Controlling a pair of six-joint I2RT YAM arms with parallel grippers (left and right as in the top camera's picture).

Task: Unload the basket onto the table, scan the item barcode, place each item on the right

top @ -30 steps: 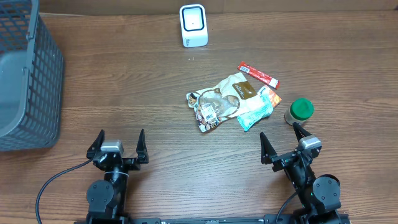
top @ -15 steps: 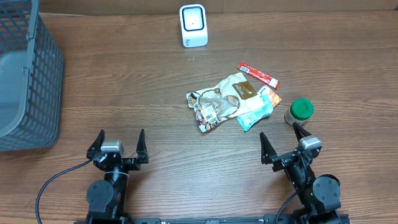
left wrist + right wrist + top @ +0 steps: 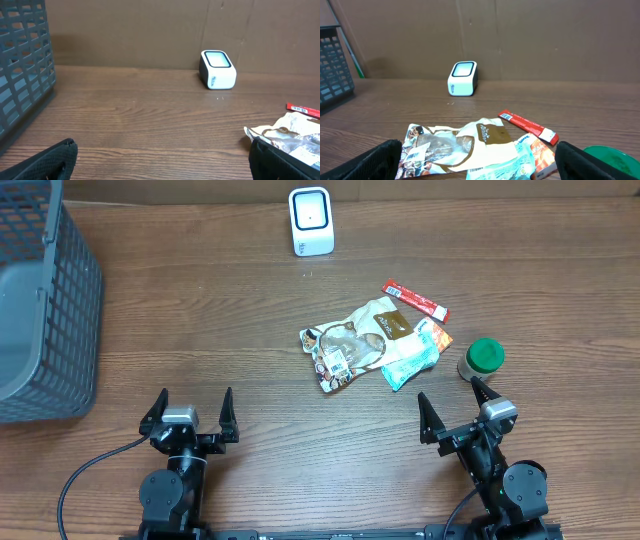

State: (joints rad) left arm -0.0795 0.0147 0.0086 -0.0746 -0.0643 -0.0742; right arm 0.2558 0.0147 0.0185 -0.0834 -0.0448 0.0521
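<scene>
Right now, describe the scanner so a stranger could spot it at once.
Start at the far edge of the wooden table. The scanner stands there alone, well behind the heap of snack packets. It is the only white, boxy thing, with a dark-rimmed window on its face.

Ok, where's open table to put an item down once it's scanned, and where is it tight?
Widest bare stretch: the table between the basket and the snack pouch, in front of the scanner. Also free: the far right corner beyond the red stick packet. Crowded: pouch, teal packet and green-lidded jar, clustered just ahead of the right gripper.
</scene>
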